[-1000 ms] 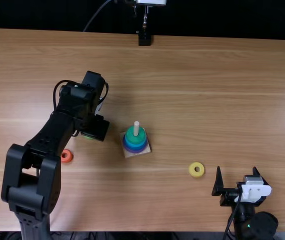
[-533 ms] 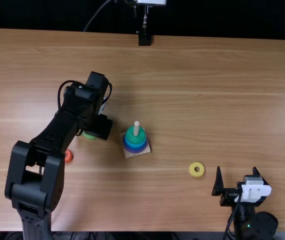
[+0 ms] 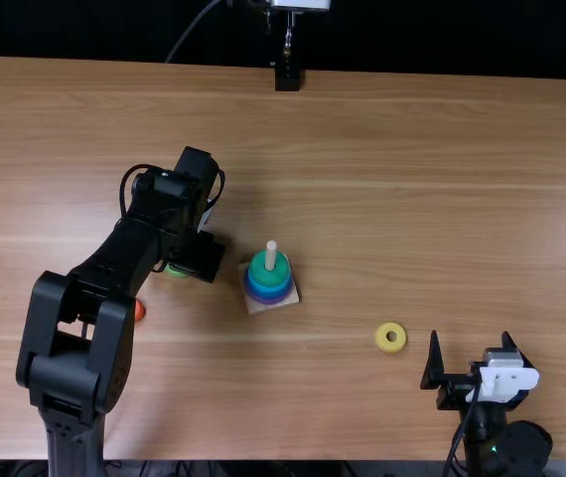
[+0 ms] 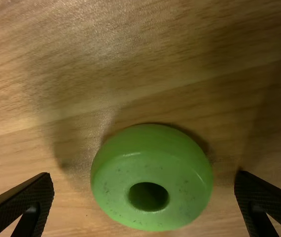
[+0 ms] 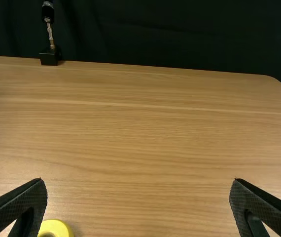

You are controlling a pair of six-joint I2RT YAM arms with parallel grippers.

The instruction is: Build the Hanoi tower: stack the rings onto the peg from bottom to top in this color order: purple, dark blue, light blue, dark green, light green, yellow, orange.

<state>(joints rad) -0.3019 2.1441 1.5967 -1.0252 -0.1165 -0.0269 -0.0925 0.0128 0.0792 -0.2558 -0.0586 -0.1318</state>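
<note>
1. Left gripper (image 3: 199, 256): released, fingers apart, the light green ring (image 4: 112, 191) between them, untouched.
2. Top view, its 3 o'clock: peg (image 3: 271, 254), dark green ring (image 3: 261, 272) topping blue and purple rings (image 3: 269, 297).
3. Its 8 o'clock: orange ring (image 3: 139, 310).
4. Yellow ring (image 3: 382, 344): 9 o'clock of right gripper (image 3: 471, 335), also released.

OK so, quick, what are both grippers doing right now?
Left gripper: open, fingers apart around the light green ring, not gripping it.
Right gripper: open, holding nothing.
</note>
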